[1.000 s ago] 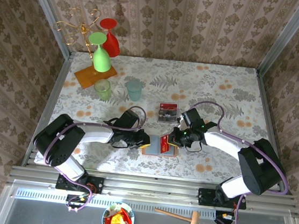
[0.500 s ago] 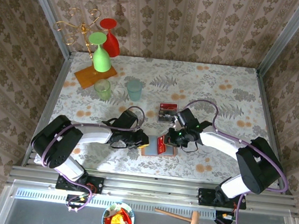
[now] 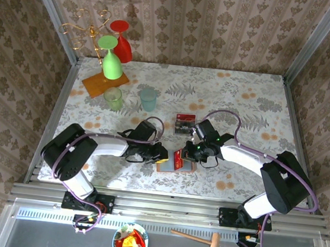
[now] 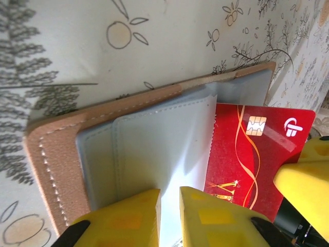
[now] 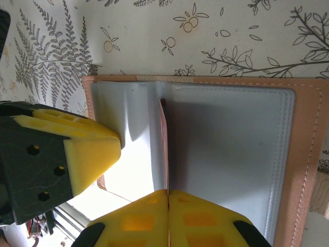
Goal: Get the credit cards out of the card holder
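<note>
Tension from two sides explains this arrangement; the card holder (image 5: pixel 231 154) lies open and flat on the table (image 3: pixel 245 97), low in the centre of the top view, between the two arms. From the left of that frame the left gripper (image 4: pixel 169 198) reaches in; its jaws are drawn almost together on a thin grey-blue pocket sheet (image 4: pixel 154 144) of the card holder, which looks meant to anchor the wallet so that it does not slide with the pull. Opposite it, the right gripper (image 5: pixel 168 198) is clamped tight on the red card (image 4: pixel 247 154); in the right wrist view the card stands edge-on between the yellow fingers. In the left wrist view that card sticks out of the pocket towards the right of the frame, chip and logo exposed, its left part hidden behind the sheet; so it seems partly withdrawn, not free. Just above the holder in the top view, dark cards (image 3: pixel 184 124) lie on the table, apart from it.
</note>
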Controlling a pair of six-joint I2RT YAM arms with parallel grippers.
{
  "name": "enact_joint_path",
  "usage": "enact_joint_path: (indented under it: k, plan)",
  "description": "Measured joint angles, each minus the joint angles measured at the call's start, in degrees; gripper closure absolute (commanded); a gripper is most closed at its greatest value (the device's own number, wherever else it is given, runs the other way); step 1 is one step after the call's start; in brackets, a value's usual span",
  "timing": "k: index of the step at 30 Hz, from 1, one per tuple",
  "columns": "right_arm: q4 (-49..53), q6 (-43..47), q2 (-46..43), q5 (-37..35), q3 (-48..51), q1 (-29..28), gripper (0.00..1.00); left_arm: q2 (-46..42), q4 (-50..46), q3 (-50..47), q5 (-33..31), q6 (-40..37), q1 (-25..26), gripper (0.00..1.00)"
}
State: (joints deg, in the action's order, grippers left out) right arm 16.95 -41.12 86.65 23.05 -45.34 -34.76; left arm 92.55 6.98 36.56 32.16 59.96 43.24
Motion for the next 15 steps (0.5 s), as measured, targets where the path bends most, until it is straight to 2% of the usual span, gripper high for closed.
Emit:
enact_joint_path:
  k: [15]
  plan:
    - [2.03,-0.57,-0.96,-0.92,-0.94,0.17,0.91,1.14,0.31,1.09,0.20,-0.02,0.59,0.81]
